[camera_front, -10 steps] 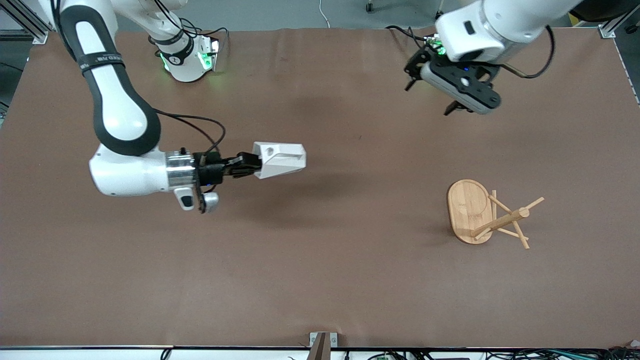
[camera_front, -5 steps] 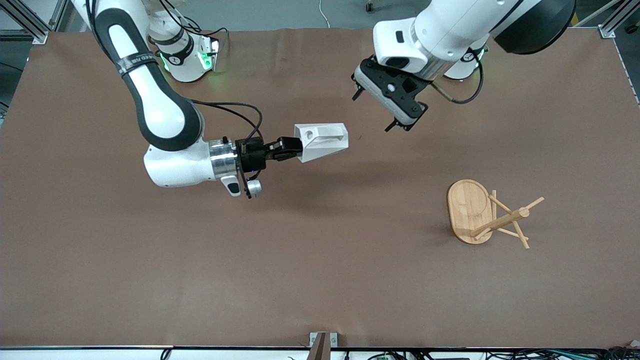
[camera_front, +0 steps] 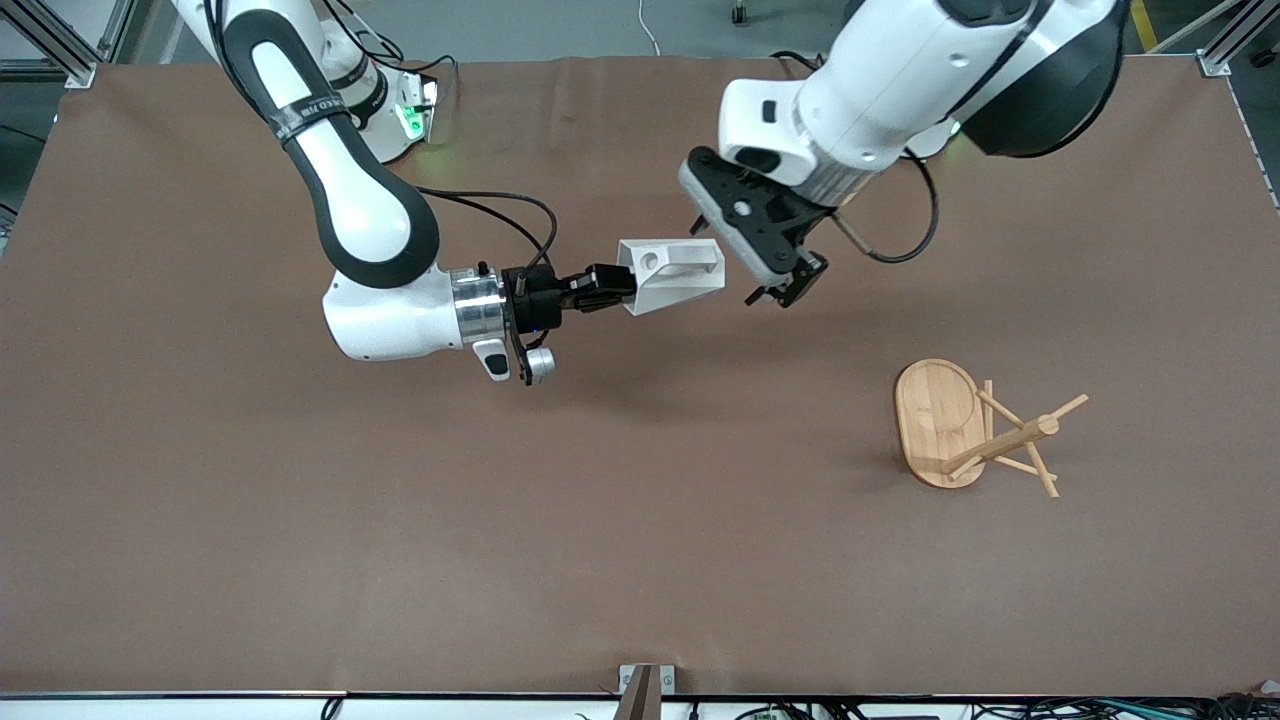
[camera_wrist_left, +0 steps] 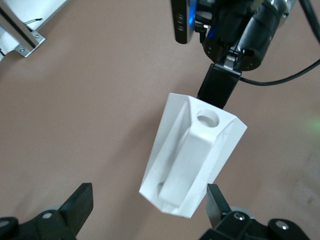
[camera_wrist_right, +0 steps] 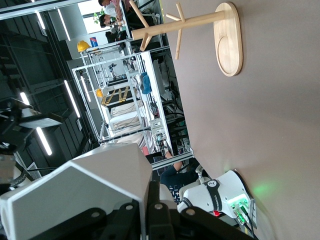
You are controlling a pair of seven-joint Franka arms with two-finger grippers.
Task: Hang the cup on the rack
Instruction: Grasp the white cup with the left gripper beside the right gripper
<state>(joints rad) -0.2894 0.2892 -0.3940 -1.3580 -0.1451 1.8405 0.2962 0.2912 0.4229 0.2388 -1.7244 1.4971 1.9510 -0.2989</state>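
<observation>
cup [camera_front: 672, 275] | frame centre, pinched by right gripper [camera_front: 608, 287] | likely light, rigid (slick facets) | left gripper [camera_wrist_left: 145, 212] spread at base, take walls | rack [camera_front: 975, 430] lower right

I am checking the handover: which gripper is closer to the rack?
Left. The left gripper hangs open at the cup's base, toward the rack; the right gripper holds the cup's rim, farther away.

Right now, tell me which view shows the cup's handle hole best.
The left wrist view: the cup fills it, its round handle hole facing the camera, between the open left pincer fingers. The front view shows the hole small; the right wrist view shows only the cup's faceted side.
</observation>
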